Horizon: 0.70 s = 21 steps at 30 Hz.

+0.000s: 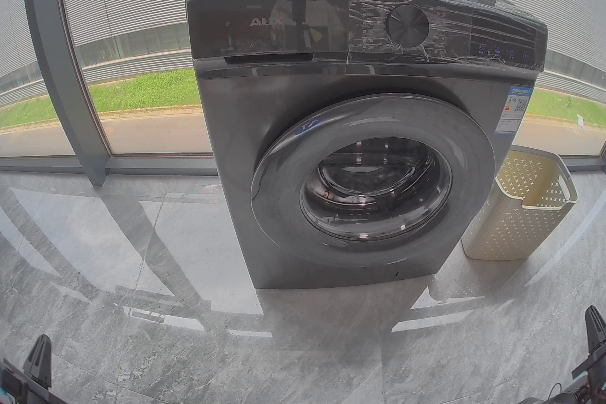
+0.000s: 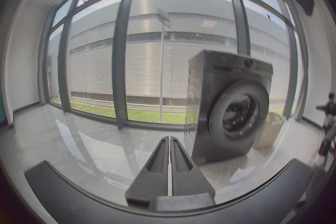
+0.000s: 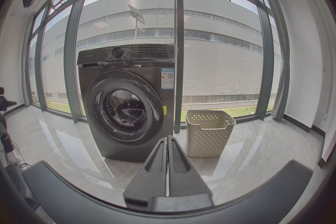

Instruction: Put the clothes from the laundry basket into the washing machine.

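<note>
Jaws on both arms are clenched tight with nothing between them. The left gripper [image 2: 169,139] and the right gripper [image 3: 167,138] each show their two dark fingers pressed flat together down the whole length. In the head view they sit low and wide apart, one toward each near corner of the floor [image 1: 158,247], both well away from the laundry stuff.

The washing machine [image 1: 252,127] is a grey front loader standing upright on the glossy grey stone floor, back toward the far edge where the big window [image 1: 139,14] runs. Its round door [image 1: 278,184] is closed, and you can see the steel drum [image 1: 379,168] through the glass. Up top there's a round dial [image 1: 408,25], and the control panel is wrapped in crinkly plastic film [image 1: 442,42]. A sticker [image 1: 515,108] sits on the upper front corner on the robot's right.

The laundry basket [image 1: 521,206] is a cream plastic one with a perforated pattern, open top, standing upright on the floor just beside the washer on the robot's right, also close to the window edge. From the right wrist view there looks to be a small gap between basket and washer, but I can't say for sure they aren't touching further back. The bottom of the basket is hidden by its own walls, so I can't tell what's in there.
</note>
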{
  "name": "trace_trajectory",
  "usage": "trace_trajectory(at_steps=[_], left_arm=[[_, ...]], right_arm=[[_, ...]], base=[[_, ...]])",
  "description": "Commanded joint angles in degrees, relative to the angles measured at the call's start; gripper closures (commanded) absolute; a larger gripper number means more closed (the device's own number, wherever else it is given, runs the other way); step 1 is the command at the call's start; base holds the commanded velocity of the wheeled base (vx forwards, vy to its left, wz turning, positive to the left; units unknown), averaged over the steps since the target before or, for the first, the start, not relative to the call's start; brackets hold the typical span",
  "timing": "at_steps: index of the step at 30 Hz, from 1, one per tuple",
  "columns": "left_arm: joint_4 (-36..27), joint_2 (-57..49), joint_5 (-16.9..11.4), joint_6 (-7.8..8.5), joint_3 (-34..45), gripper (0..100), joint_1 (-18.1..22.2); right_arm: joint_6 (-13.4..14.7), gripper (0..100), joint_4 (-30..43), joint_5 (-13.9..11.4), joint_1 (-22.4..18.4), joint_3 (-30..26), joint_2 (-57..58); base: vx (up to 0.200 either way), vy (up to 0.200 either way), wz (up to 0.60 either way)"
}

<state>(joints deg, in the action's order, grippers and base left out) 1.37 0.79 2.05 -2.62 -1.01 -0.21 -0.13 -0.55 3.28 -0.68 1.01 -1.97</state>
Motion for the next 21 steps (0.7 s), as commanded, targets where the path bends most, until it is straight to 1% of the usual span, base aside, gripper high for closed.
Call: trace_trajectory(at_steps=[1,2,3,4,5,10,21], left_arm=[[-4.9,0.5,-2.5,2.97,-0.3,100,-0.1],[-4.2,0.6,-2.5,3.15,-0.2,100,-0.2],[-3.7,0.2,-2.6,3.06,0.0,100,-0.2],[-3.7,-0.6,-2.6,2.88,0.0,100,-0.1],[-3.5,-0.8,-2.3,2.62,0.0,100,-0.1],[-2.4,-0.8,-2.2,2.88,0.5,100,-0.1],[-2.4,-0.8,-2.2,2.8,0.5,100,-0.1]], right_arm=[[1.3,100,0.2,0.6,0.6,-0.9,2.0],[0.8,100,0.2,-0.2,0.6,-1.0,2.0],[0.6,100,0.1,-1.7,0.6,-1.0,2.0],[0.5,100,0.2,-2.0,0.6,-1.0,1.9],[0.6,100,0.2,-2.0,0.6,-1.0,2.0],[0.6,100,0.1,-2.0,0.6,-1.0,2.0],[0.5,100,0.1,-2.1,0.6,-1.0,2.0]], base=[[0.0,0.0,0.0],[0.0,0.0,0.0],[0.0,0.0,0.0],[0.0,0.0,0.0],[0.0,0.0,0.0],[0.0,0.0,0.0],[0.0,0.0,0.0]])
